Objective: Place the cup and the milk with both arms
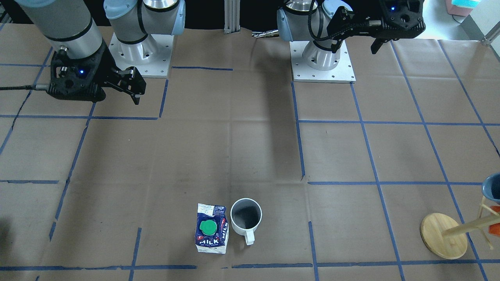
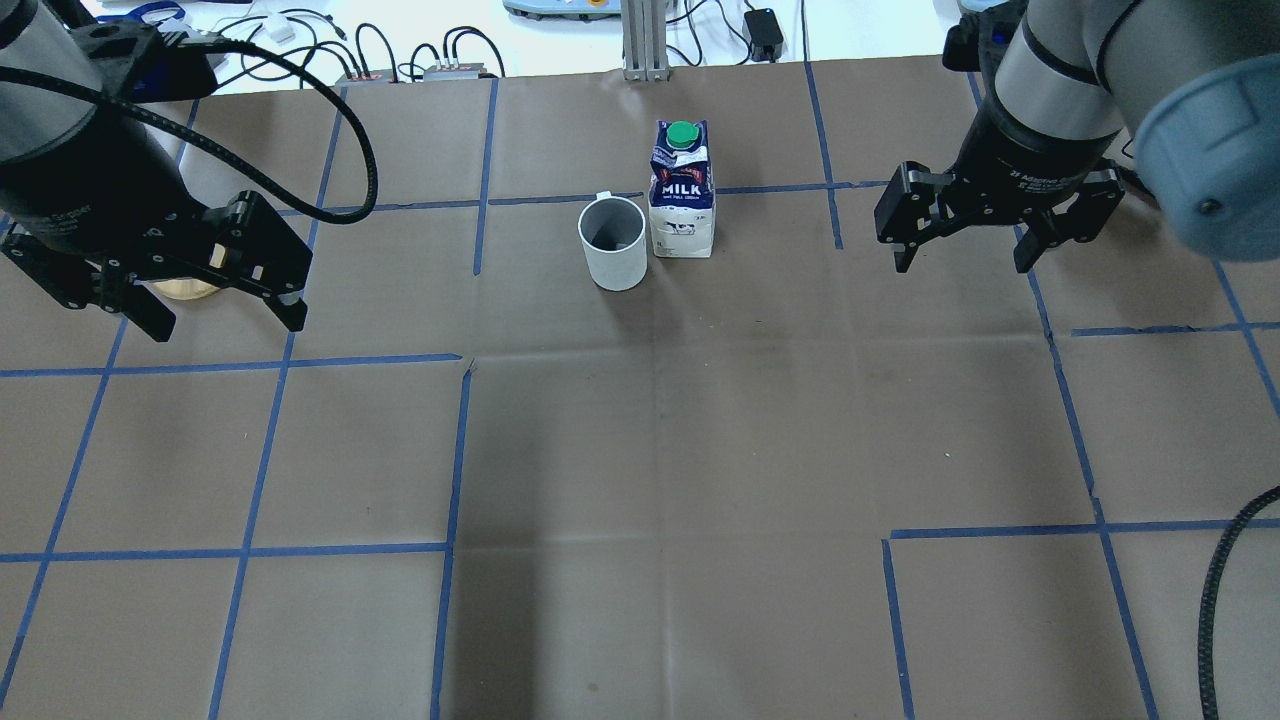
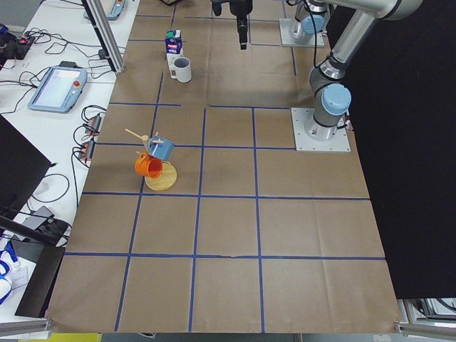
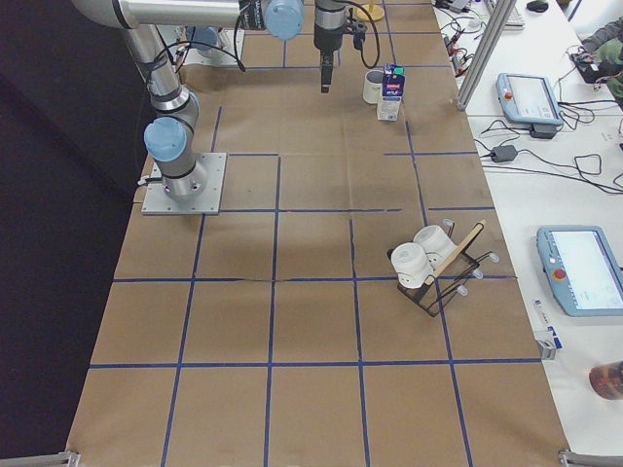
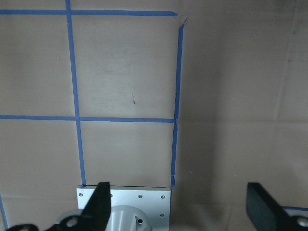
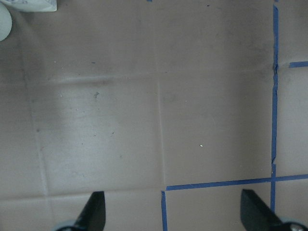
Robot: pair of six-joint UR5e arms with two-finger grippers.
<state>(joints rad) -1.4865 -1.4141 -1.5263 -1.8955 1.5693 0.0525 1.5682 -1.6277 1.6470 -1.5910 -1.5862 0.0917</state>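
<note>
Seen from behind the robot, on the brown paper-covered desk point(image 2: 700, 450), the left black two-finger pincer point(image 2: 228, 320) hangs at 9 o'clock and the right pincer point(image 2: 962, 262) at 2, both spread apart and empty. The green-capped white milk carton point(image 2: 683, 195) stands at 12, with the white ceramic mug point(image 2: 613, 245) just beside it at its 8 o'clock.
</note>
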